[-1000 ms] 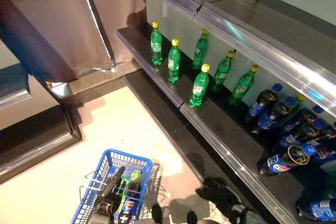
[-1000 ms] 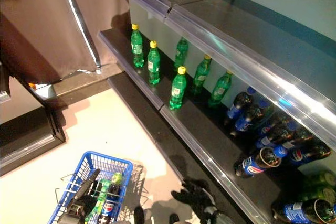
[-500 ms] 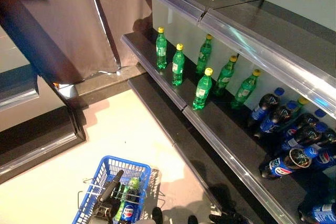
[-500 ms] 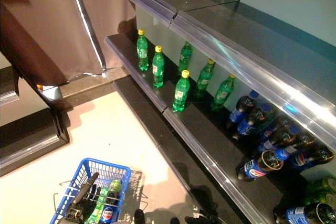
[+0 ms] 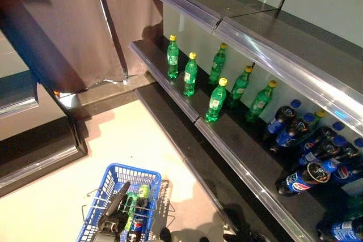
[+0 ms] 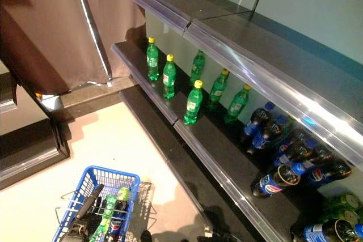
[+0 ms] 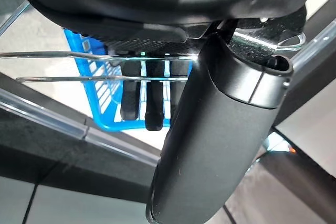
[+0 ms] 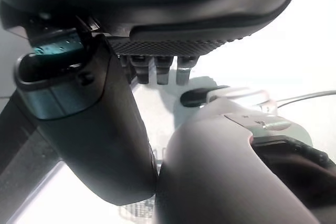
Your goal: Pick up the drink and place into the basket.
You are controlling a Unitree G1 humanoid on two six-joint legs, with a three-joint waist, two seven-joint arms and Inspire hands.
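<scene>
- Left hand [image 5: 113, 219] is showing at the lower left of the left eye view, its dark fingers [image 7: 152, 98] curling round the thin wire handle [image 7: 63, 66] of the blue plastic mesh basket [image 5: 122, 174] — carrying it over the pale floor [image 5: 113, 140].
- Right hand [image 8: 152, 72] is appearing at the bottom edge of the left eye view and in its own wrist view, fingers bent and gripping nothing.
- Green plastic bottles with yellow caps [image 5: 215, 100] are standing upright in two loose rows on the dark shelf [image 5: 249, 151] at the centre of the frame, well apart from the basket; dark cola bottles with blue caps and labels [image 5: 300, 179] are standing upright at the lower right.
- Bottles already in the basket [image 5: 139, 211] are resting at its bottom, green and dark ones together.
- Judging by looks, the front green bottle is seeming full, so fairly heavy and stiff, its smooth plastic likely slippery — taking it round the labelled middle of the body is looking safest, since a push near the cap could be tipping it into its neighbours.
</scene>
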